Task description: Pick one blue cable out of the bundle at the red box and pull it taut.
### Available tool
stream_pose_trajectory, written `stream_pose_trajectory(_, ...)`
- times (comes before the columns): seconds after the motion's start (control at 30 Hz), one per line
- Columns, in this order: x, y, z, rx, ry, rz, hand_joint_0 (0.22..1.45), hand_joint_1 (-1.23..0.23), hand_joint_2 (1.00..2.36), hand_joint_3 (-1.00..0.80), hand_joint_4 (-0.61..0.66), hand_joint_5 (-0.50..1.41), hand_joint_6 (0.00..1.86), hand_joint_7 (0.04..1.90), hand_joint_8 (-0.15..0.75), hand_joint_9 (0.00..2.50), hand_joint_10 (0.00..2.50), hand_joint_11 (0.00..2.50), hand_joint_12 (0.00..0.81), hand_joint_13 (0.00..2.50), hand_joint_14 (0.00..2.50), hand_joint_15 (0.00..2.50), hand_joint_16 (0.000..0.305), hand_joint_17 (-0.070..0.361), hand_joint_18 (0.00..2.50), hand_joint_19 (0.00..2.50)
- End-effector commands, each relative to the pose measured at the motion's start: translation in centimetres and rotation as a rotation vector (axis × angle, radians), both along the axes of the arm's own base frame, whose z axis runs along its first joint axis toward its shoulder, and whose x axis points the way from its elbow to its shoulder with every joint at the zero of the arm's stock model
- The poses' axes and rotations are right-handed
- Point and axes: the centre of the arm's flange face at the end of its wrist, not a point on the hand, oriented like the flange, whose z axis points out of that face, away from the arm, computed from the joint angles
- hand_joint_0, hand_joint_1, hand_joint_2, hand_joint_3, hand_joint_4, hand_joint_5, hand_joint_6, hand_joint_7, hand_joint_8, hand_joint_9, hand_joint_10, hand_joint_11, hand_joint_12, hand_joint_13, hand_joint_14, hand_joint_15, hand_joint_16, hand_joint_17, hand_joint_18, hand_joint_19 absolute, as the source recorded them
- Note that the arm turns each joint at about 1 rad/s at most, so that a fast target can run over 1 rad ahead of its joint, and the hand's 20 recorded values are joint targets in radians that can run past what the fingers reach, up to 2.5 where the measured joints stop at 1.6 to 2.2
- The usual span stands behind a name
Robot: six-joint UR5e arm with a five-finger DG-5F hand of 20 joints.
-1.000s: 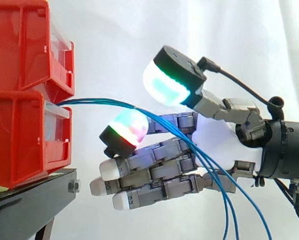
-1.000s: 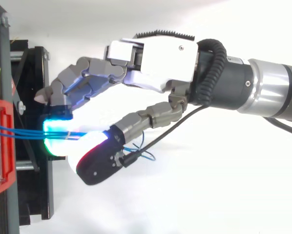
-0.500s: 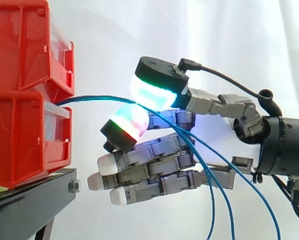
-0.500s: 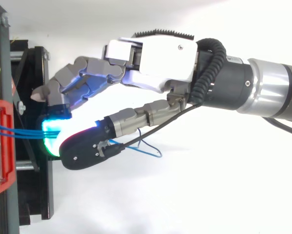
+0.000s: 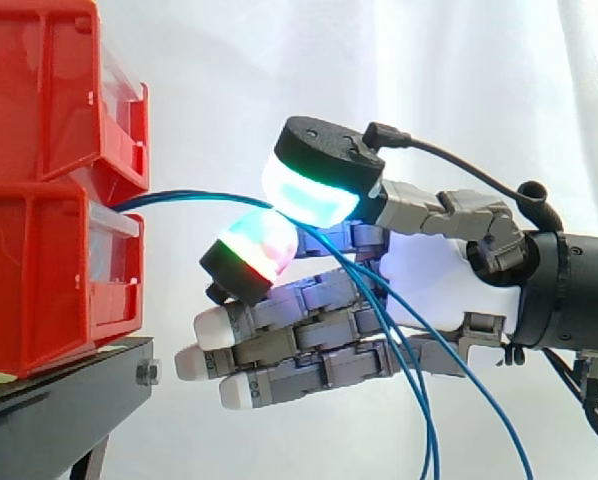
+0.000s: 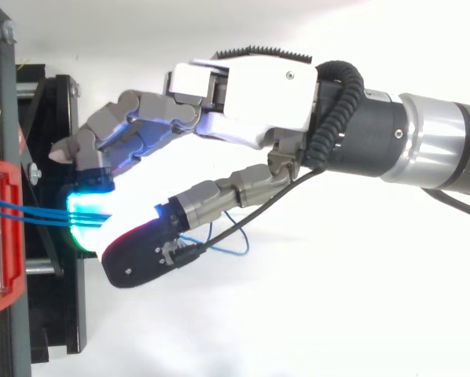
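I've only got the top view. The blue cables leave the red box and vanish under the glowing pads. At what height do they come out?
Observer: From the side, two red boxes are stacked. The blue cables come out at the top front of the lower red box, under the upper red box.
Operator: Does the hand have them?
Observer: It looks so. They run between the thumb pad and a finger pad of the hand, and those two pads appear closed on them.
Operator: Taut past the pads?
Observer: No. Beyond the pads they droop slack across the fingers, down to the side view's bottom edge.
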Motion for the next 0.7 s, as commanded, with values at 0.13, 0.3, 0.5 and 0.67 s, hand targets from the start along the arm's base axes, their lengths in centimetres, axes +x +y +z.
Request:
stream_pose_trajectory(0.13,0.04,0.04,0.06,0.000,-0.001,0.000,0.77,-1.07,1.00,-0.50,0.14,-0.18,0.92,0.96,0.321,0.66,0.01,0.38,0.370,0.37,0.00,0.07,0.056,0.127,0.47,0.00)
stream_pose_trajectory(0.3,0.05,0.04,0.08,0.000,-0.003,0.000,0.60,-1.05,1.00,-0.50,0.15,-0.18,0.92,0.94,0.326,0.66,0.01,0.39,0.372,0.36,0.00,0.09,0.057,0.127,0.45,0.04)
stream_pose_trajectory(0.5,0.03,0.04,0.18,-0.001,-0.003,0.000,0.45,-0.80,1.00,-0.50,0.19,-0.16,0.91,0.89,0.387,0.72,0.01,0.39,0.415,0.37,0.00,0.12,0.065,0.146,0.43,0.10)
stream_pose_trajectory(0.67,0.04,0.04,0.06,0.000,-0.001,0.000,0.52,-0.57,1.00,-0.50,0.17,-0.16,0.89,0.95,0.374,0.74,0.01,0.38,0.386,0.35,0.01,0.14,0.059,0.133,0.36,0.15)
